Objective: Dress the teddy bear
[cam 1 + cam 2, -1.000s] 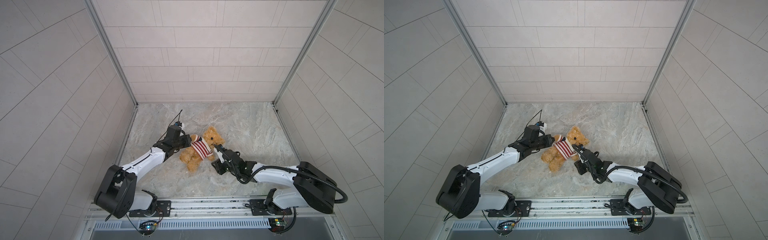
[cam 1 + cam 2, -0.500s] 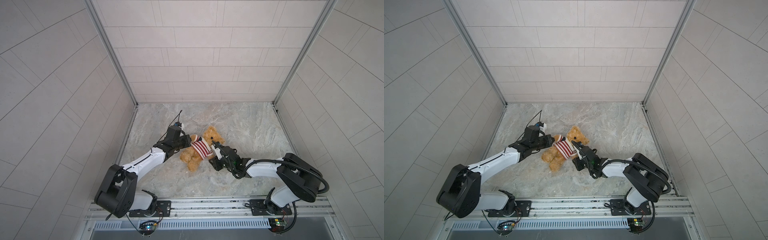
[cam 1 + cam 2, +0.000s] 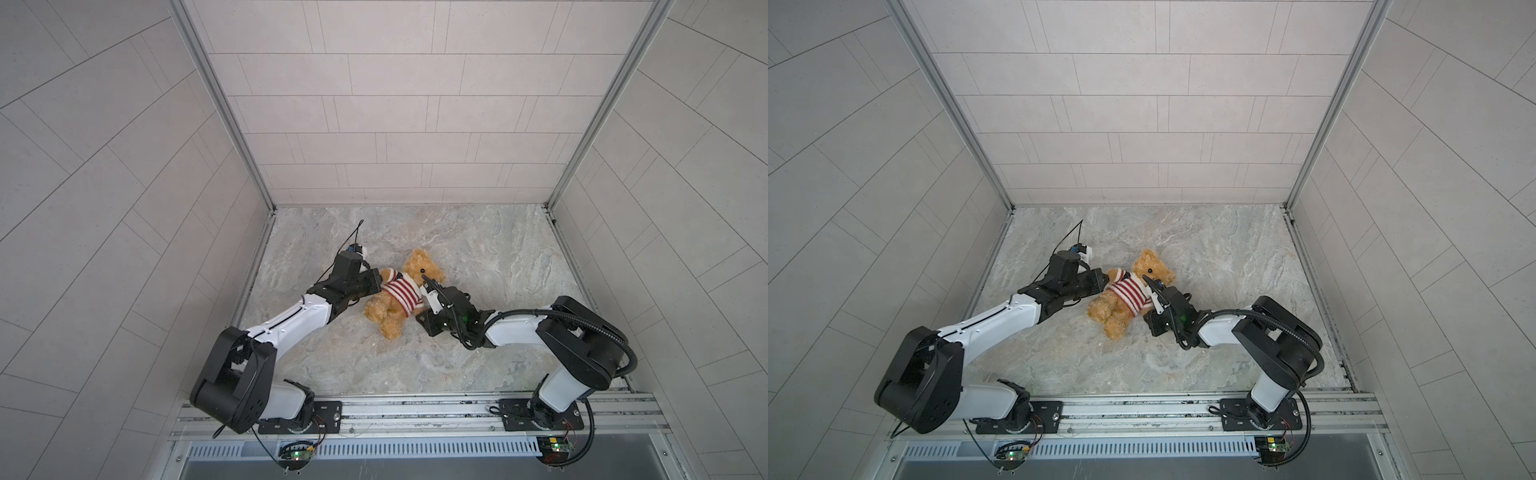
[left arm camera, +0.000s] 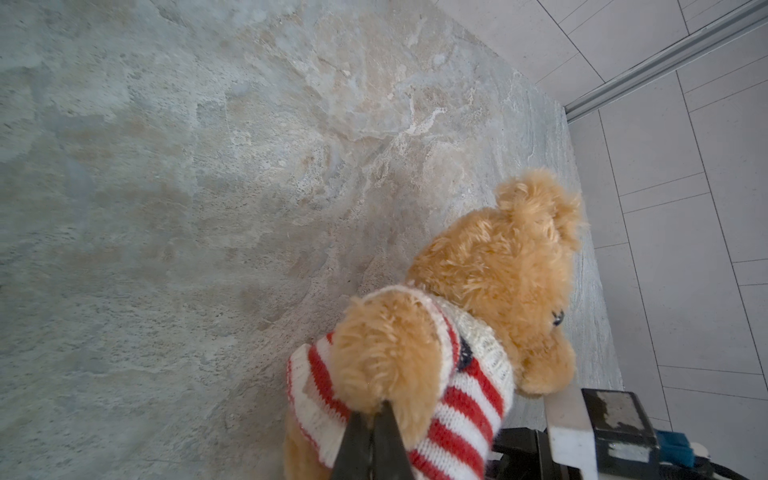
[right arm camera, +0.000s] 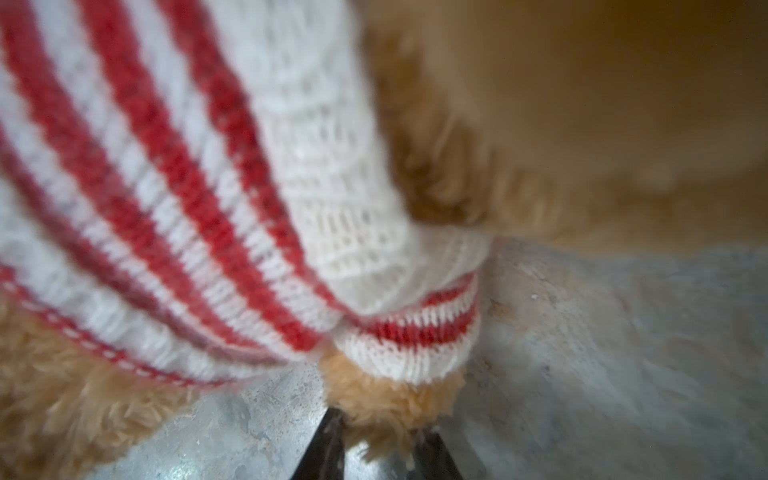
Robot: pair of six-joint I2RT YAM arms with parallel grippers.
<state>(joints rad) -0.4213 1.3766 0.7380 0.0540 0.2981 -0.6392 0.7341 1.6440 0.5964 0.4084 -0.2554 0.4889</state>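
Arms point(image 3: 291, 320) outstretched, left hand point(image 3: 379, 282) pinching teddy bear point(image 3: 419, 266), right hand point(image 3: 425, 286) straddling paw point(image 5: 386, 399)

One teddy bear point(image 3: 422, 268), one sweater point(image 3: 401, 293) — two hands point(image 3: 379, 279) point(image 3: 428, 291).

Bear point(image 3: 419, 270): golden-brown plush, supine, lying diagonally, head toward the back wall, legs toward the front. Striped sweater point(image 3: 401, 293) covers torso; both paws protrude from sleeves.

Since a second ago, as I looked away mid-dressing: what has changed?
The right tool edged toward the teddy bear and now straddles, still open, the paw poking from the sweater sleeve, its elbow swinging inward. The left tool stays shut on the other paw; bear and sweater have shifted slightly.
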